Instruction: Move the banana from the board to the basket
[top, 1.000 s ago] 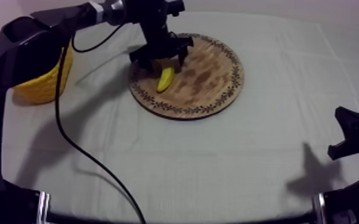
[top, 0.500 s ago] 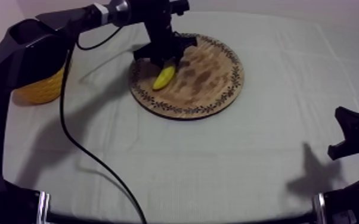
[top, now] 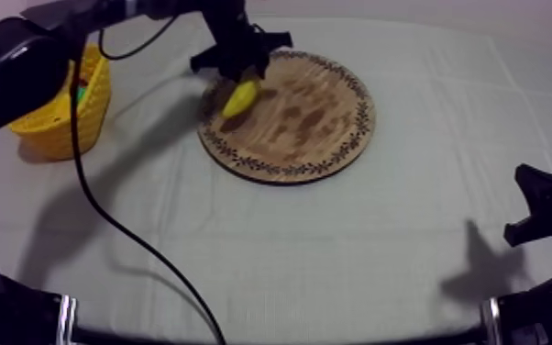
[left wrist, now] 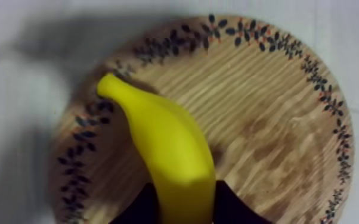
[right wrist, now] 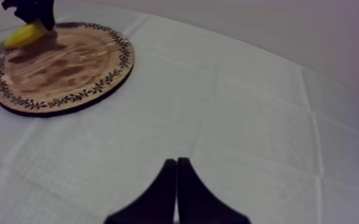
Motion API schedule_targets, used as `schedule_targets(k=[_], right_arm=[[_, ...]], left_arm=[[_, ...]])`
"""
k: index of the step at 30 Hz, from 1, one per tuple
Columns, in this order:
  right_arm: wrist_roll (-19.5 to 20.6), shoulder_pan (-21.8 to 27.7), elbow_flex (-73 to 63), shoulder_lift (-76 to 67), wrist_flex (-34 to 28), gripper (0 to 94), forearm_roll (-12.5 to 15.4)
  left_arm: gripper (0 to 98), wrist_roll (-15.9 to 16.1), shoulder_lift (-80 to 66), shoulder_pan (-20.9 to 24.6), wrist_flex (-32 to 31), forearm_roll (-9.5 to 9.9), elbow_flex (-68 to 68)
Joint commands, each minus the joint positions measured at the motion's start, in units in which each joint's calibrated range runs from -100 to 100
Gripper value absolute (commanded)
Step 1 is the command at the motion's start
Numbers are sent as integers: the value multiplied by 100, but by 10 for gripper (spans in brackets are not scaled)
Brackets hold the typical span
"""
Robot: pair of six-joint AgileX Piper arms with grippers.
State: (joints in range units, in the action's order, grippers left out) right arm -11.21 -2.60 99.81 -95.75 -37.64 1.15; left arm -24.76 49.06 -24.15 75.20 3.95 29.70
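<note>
- Two black fingers [left wrist: 139, 208] of the left gripper [top: 239, 64] are clamped on the banana [top: 241, 95], one at each side of its thick end; the left wrist view looks along the fruit from there.
- The banana hangs tilted from that grip. Its free tip points down and outward over the patterned rim of the wooden board [top: 325, 124], on the side of the board that faces the yellow basket [top: 55, 124].
- A dark shadow [top: 227, 117] lies on the wood just beside the banana. The fruit looks raised off the board, though I cannot tell for sure whether its tip touches the rim.
- The wooden board lies flat toward the far edge of the table [top: 335, 257], about midway between the table's left and right edges.
- The yellow basket stands upright near the far left corner of the table, apart from the board. A speck of red and green shows inside it, too small to name.
- The left arm [top: 23, 55] reaches in from the far left, passing above the basket, to the board's left rim.
- The right gripper [right wrist: 176, 161] has its fingers lying together as a narrow wedge with nothing between them. It sits low over bare cloth near the right edge of the table, well apart from the board.
</note>
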Motion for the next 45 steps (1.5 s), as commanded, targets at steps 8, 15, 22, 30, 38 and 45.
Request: schedule_targets(k=[8,15,22,30,38,45], right_arm=[[0,0,-3,0,-2,3,0],[0,0,-3,0,-2,3,0],[0,0,-3,0,-2,3,0],[0,0,-3,0,-2,3,0],[0,0,-3,0,-2,3,0],[0,0,-3,0,-2,3,0]], left_arm=[[243,348,-2135,407,-208,235,-1312],[260,721,-4003,950,-252,368,-2543],[262,1096,-5752,1331,-2,504,-3932],[268,1340,-6867,1590,318,557,-4634],[264,1531,-6509,1972,98,747,-3907],[261,1723,-5716,2341,-114,816,-3227]])
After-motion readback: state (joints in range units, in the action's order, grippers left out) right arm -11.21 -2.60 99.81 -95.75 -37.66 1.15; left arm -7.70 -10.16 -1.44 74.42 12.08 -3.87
